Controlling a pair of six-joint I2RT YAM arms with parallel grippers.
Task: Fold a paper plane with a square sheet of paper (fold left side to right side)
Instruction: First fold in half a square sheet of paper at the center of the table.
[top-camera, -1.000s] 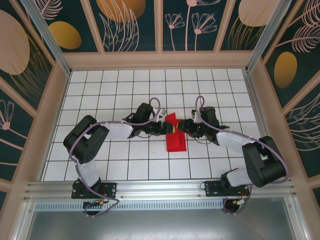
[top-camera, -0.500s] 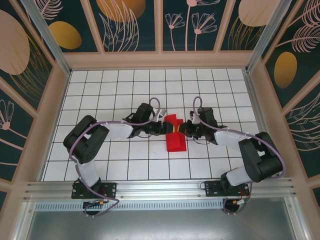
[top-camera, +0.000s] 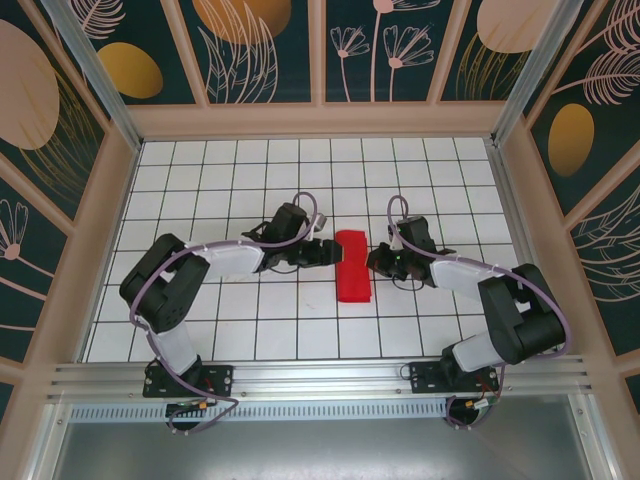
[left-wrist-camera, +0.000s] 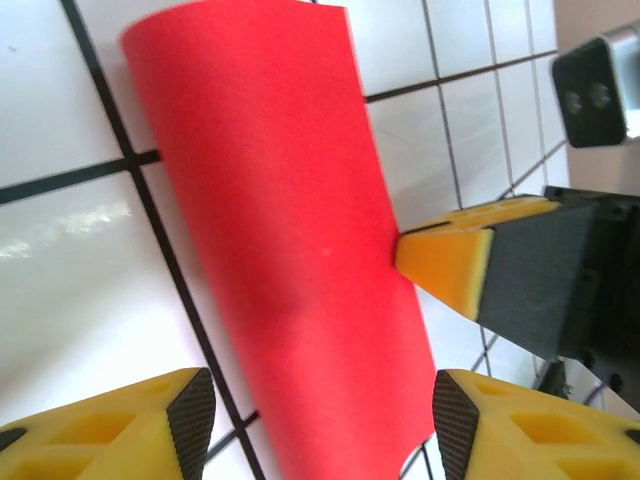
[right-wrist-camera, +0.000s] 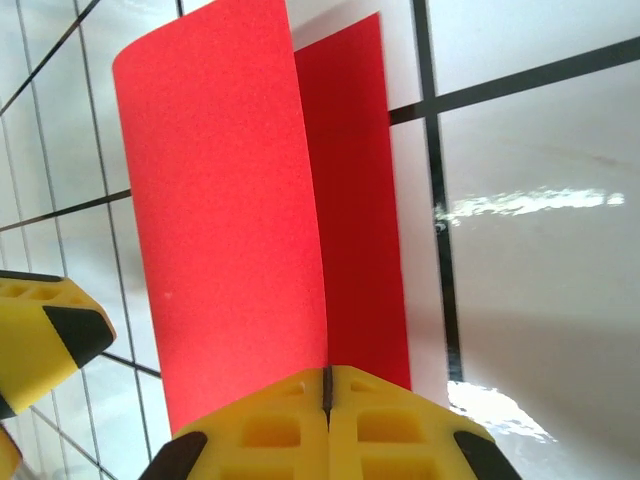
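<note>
The square sheet of paper (top-camera: 352, 267) lies in the middle of the white grid table as a narrow red strip, folded over on itself. In the right wrist view its upper layer (right-wrist-camera: 220, 200) bows up over a darker lower layer (right-wrist-camera: 352, 230). My right gripper (top-camera: 375, 262) sits at the strip's right side, shut on the paper's edges (right-wrist-camera: 327, 385). Its yellow tip (left-wrist-camera: 445, 262) touches the paper's edge (left-wrist-camera: 290, 250) in the left wrist view. My left gripper (top-camera: 327, 251) is at the strip's left side, open (left-wrist-camera: 322, 420), with the paper passing between its fingertips (left-wrist-camera: 190, 415) untouched.
The white grid table (top-camera: 250, 180) is walled by wooden-framed patterned panels (top-camera: 320, 110) at the back and both sides. A metal rail (top-camera: 320, 375) with both arm bases runs along the near edge. Tiles lie bare all around the paper.
The raised left flap has come down over the right side, so the paper is now a narrow strip, its upper layer still bowed up. The right gripper has shut at its right edge. The left gripper has drawn back left.
</note>
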